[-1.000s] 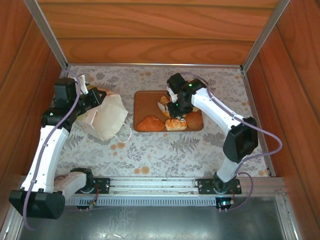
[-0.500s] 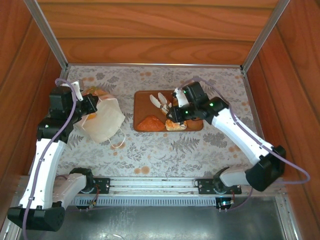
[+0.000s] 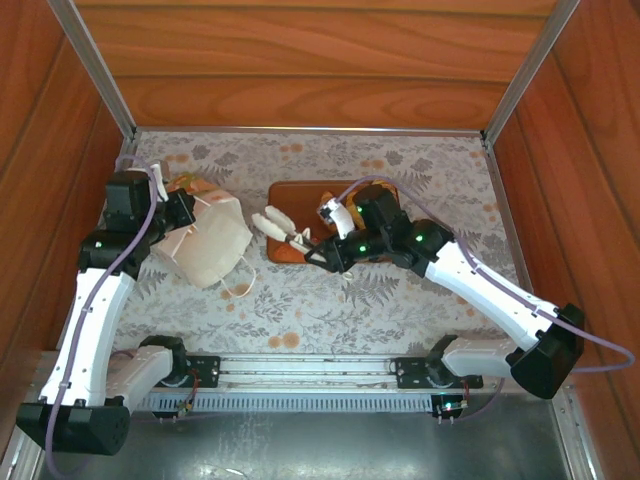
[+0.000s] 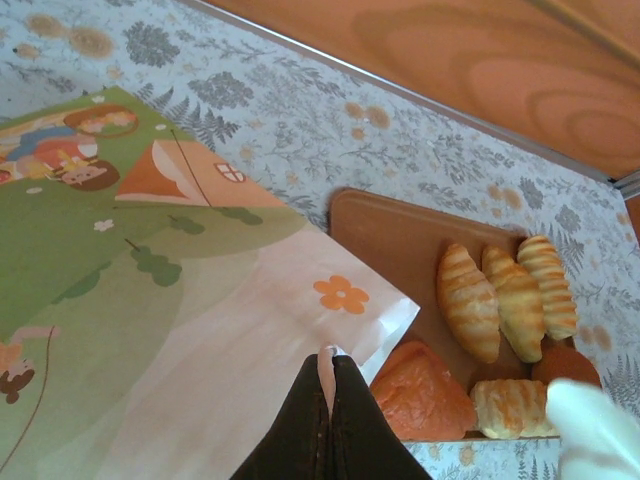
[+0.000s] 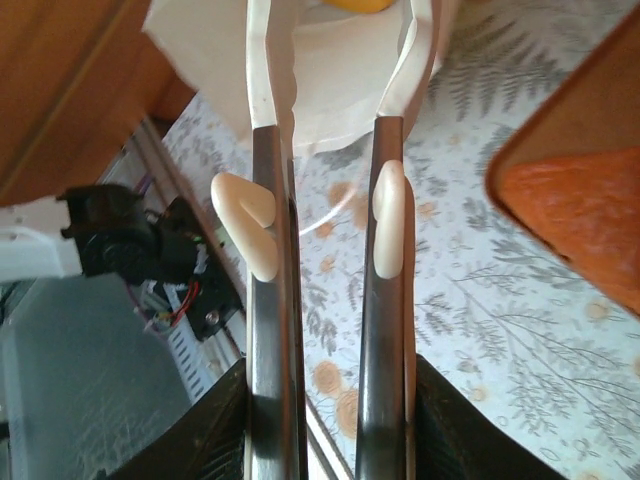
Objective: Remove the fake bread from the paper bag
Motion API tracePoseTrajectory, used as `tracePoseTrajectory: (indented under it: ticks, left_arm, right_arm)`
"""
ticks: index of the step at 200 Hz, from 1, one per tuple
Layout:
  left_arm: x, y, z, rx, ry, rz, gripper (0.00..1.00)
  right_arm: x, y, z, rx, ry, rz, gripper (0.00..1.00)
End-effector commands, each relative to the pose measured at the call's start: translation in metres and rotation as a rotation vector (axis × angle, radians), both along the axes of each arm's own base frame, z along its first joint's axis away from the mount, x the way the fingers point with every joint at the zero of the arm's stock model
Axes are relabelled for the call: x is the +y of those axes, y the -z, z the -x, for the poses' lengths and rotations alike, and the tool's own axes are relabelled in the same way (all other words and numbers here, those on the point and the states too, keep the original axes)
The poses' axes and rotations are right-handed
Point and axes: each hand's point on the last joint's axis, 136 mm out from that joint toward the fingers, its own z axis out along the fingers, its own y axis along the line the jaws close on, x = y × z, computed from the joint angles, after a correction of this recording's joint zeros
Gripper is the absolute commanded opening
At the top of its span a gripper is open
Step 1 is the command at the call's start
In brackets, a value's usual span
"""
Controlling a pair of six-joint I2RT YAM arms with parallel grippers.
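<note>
**Robot as seen from the room.** Left arm (image 3: 95, 300) and right arm (image 3: 480, 290): white, rounded link shells joined by blocky black joint housings. A lilac cable (image 3: 140, 230) runs in loose loops along each arm. Two small green lights (image 3: 418, 237) glow on the right arm's black wrist section. Each base is a black plate (image 3: 195, 366) mounted on a silver rail (image 3: 310, 375). Left jaws: dark, smooth, tapered blades. Right jaws: dark bars, each carrying a cream oval pad (image 5: 390, 220) and a white tip.

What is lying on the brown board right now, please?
Three croissants, an orange triangular piece, a ridged loaf and part of a dark bun; a blurred white shape hides the rest.
</note>
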Motion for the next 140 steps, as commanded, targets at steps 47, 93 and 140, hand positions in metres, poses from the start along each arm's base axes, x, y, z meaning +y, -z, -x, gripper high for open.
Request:
tracePoseTrajectory:
  ticks: [47, 93, 140]
  left_arm:
    - [-0.002, -0.012, 0.005, -0.026, 0.013, 0.003, 0.00]
    - [-0.001, -0.012, 0.008, -0.034, 0.013, 0.001, 0.00]
    - [-0.003, -0.014, 0.008, -0.034, 0.018, 0.011, 0.00]
  right_arm:
    - [0.053, 0.017, 0.020, -0.119, -0.183, 0.072, 0.38]
    - [0.096, 0.032, 0.012, -0.214, -0.212, 0.173, 0.40]
    - [0.130, 0.060, -0.005, -0.287, -0.215, 0.304, 0.40]
